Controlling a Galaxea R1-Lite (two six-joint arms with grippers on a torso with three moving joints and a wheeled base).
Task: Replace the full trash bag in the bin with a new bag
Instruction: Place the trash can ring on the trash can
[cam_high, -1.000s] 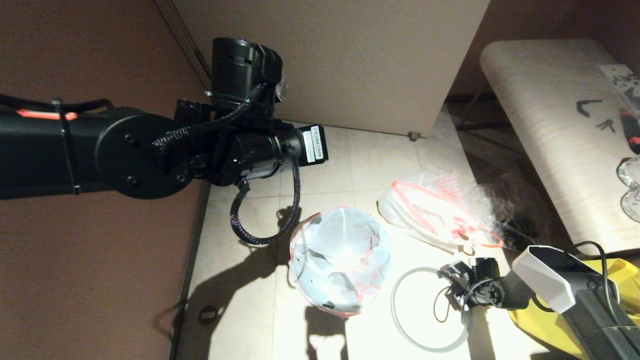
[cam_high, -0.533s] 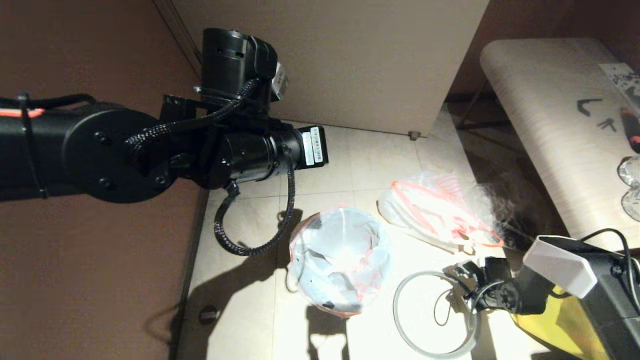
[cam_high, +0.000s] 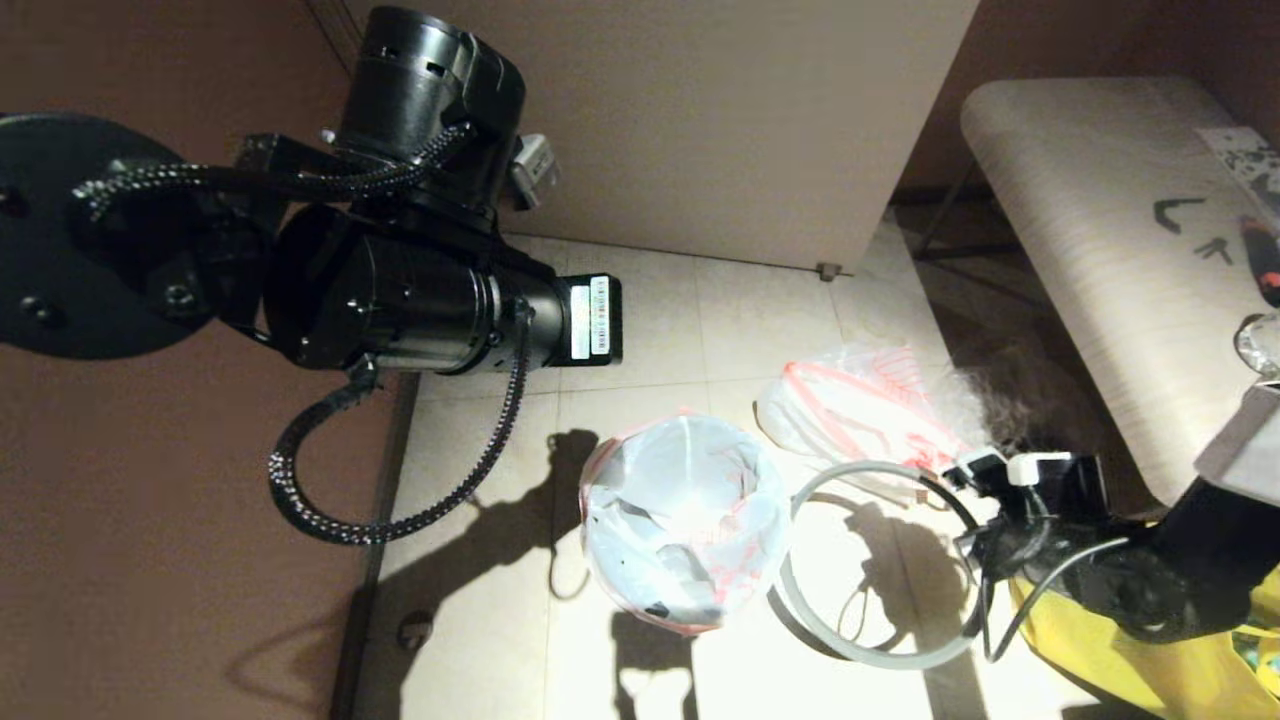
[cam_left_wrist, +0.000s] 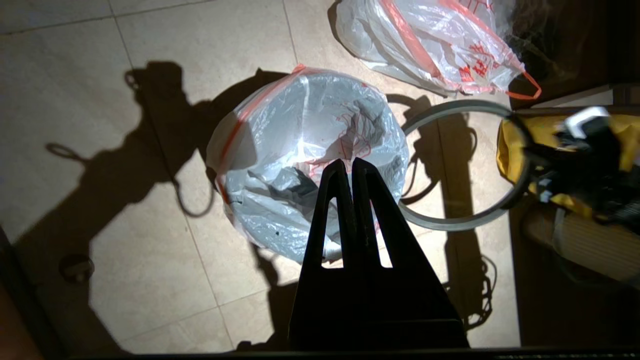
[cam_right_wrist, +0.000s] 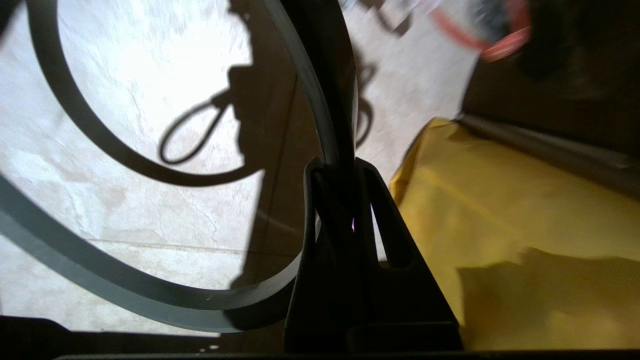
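Observation:
The new bag (cam_high: 680, 500) (cam_left_wrist: 300, 135), thin white with a red edge strip, lines the bin and drapes over its mouth, so the black wall barely shows. The full trash bag (cam_high: 860, 415) (cam_left_wrist: 430, 45), with red drawstring loops, lies on the floor beyond the bin to the right. My right gripper (cam_high: 985, 500) (cam_right_wrist: 336, 162) is shut on the grey hoop (cam_high: 880, 660) (cam_left_wrist: 450, 225) (cam_right_wrist: 100, 295) and holds it tilted above the floor, right of the bin. High over the bin hangs my left gripper (cam_left_wrist: 349, 162), shut and empty.
A yellow bag (cam_high: 1100, 650) (cam_right_wrist: 500, 225) lies under my right arm. A pale bench (cam_high: 1080, 250) stands at the right, a beige cabinet (cam_high: 700, 120) behind, a brown wall (cam_high: 180, 550) on the left. A round floor drain (cam_high: 413, 630) sits left of the bin.
My right gripper has lifted the grey hoop off the floor and carried it up and toward the bin. My left arm has swung up and to the left.

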